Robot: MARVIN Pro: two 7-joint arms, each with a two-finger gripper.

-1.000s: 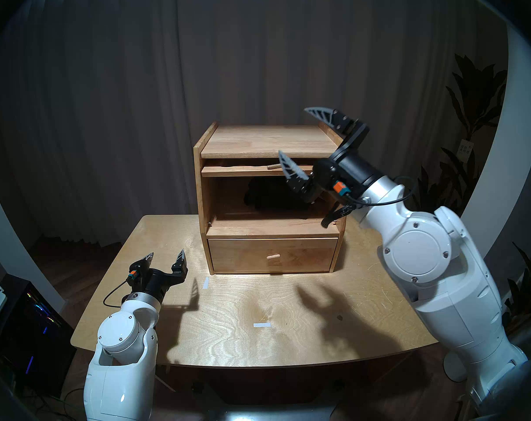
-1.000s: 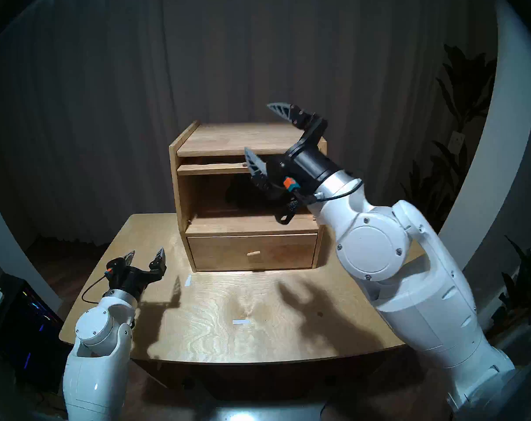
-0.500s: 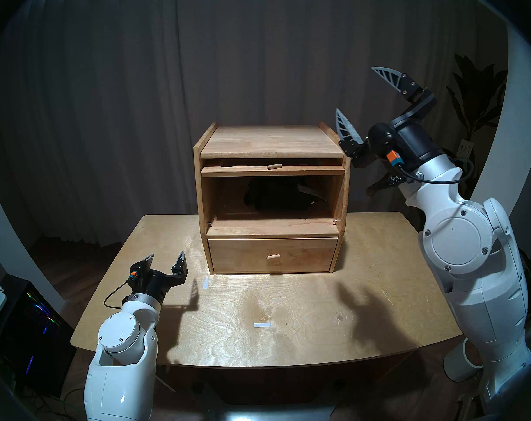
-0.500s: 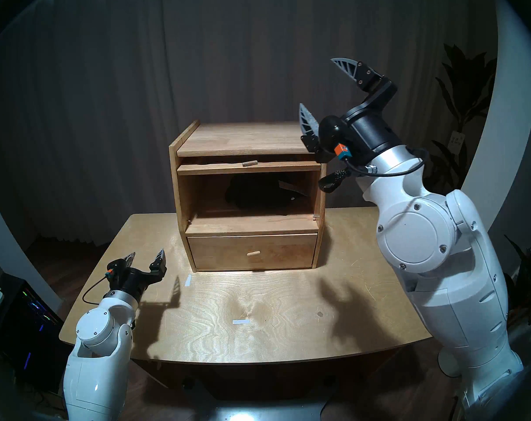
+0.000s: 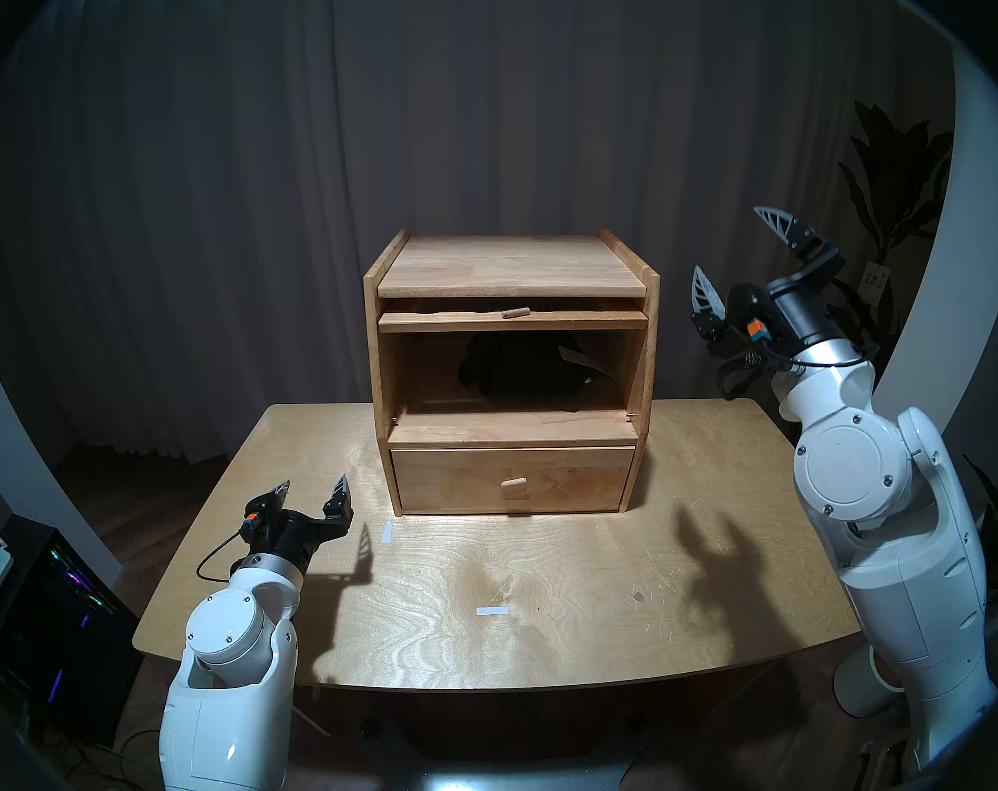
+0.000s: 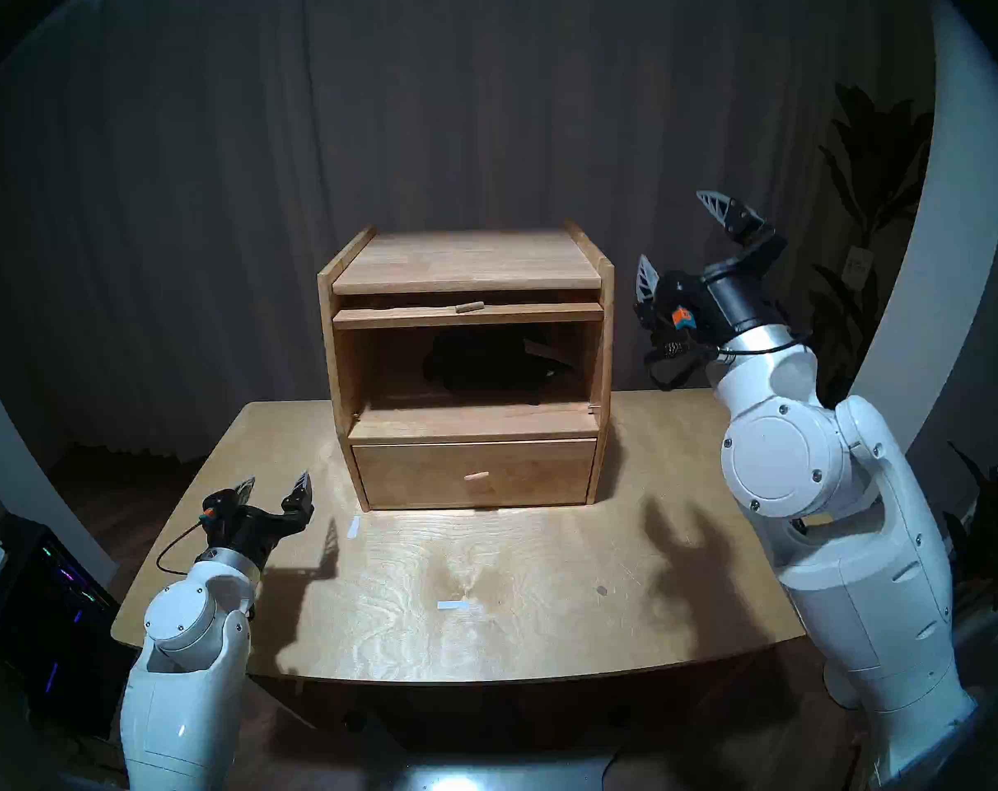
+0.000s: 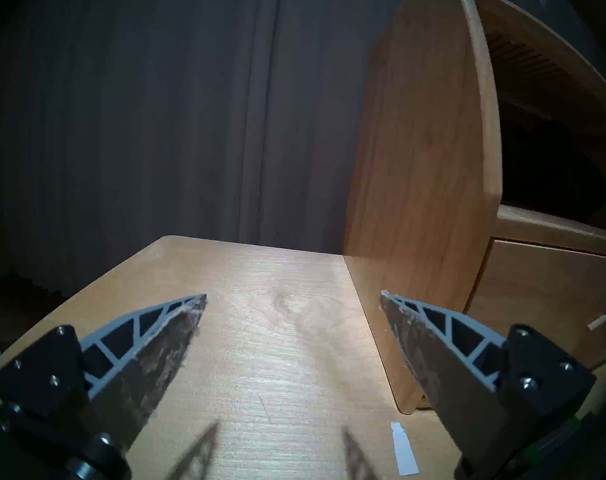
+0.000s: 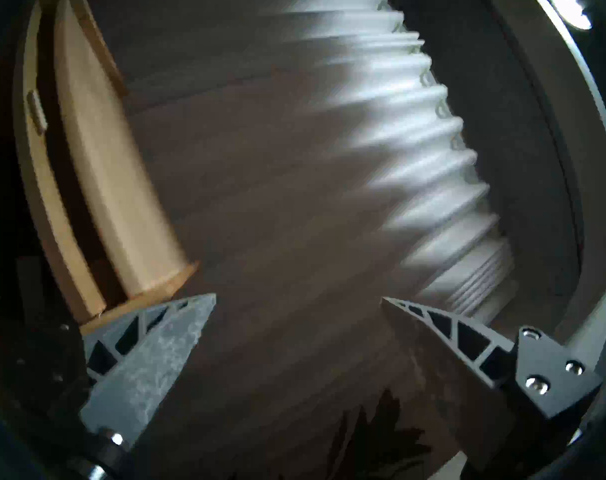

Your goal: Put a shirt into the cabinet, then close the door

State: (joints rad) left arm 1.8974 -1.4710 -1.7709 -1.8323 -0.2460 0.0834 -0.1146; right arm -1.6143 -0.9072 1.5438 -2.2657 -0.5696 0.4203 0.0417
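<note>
At lower left my left gripper (image 5: 313, 483) hovers spread and empty over the table (image 5: 542, 573), at right my right gripper (image 5: 733, 242) gapes empty, and mid-frame the black shirt (image 5: 519, 367) lies inside the cabinet (image 5: 511, 270), door (image 5: 511, 320) raised.

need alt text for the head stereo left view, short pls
A wooden cabinet stands on a table, its door flipped up and open, with a black shirt lying inside. The right gripper, jaws open, hangs in the air right of the cabinet; the left gripper hovers open over the table.
</note>
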